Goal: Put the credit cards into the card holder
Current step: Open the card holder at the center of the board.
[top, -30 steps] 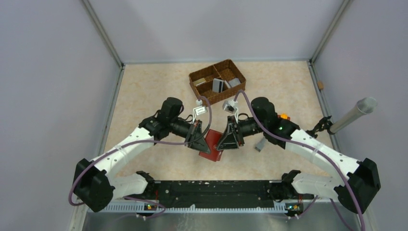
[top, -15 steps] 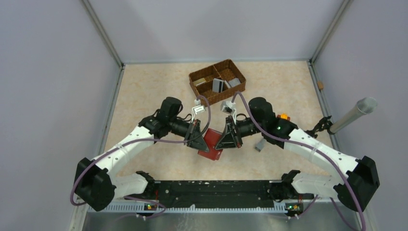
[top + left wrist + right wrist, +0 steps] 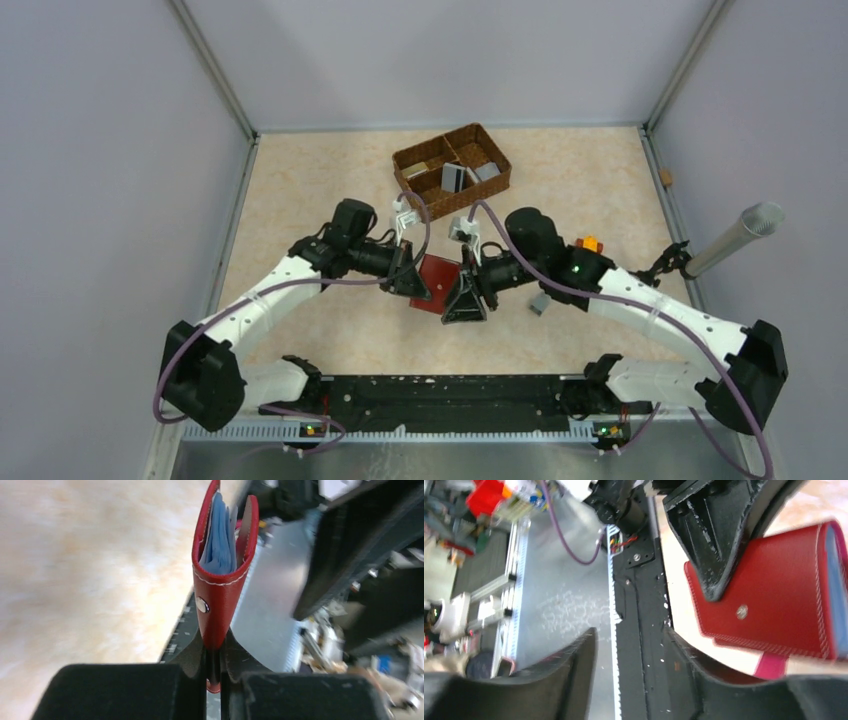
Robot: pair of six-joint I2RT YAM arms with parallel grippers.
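Red card holder (image 3: pixel 220 595) clamped in left gripper (image 3: pixel 214 655) (edge-on), right gripper (image 3: pixel 631 645) beside

Wallet (image 3: pixel 438 280), red, is mid-frame between both grippers. Left gripper (image 3: pixel 410 281) meets its 9 o'clock edge. Right gripper (image 3: pixel 466 303) overlaps its 4 o'clock corner. Jaw states aren't readable from this view. Basket (image 3: pixel 452 203) is near, at the wallet's 12 o'clock, with cards (image 3: pixel 452 177) in its compartments. Small grey piece (image 3: pixel 540 303) at wallet's 3 o'clock, beside right arm. Metal tube (image 3: pixel 735 238) further out at 3 o'clock, by the wall.
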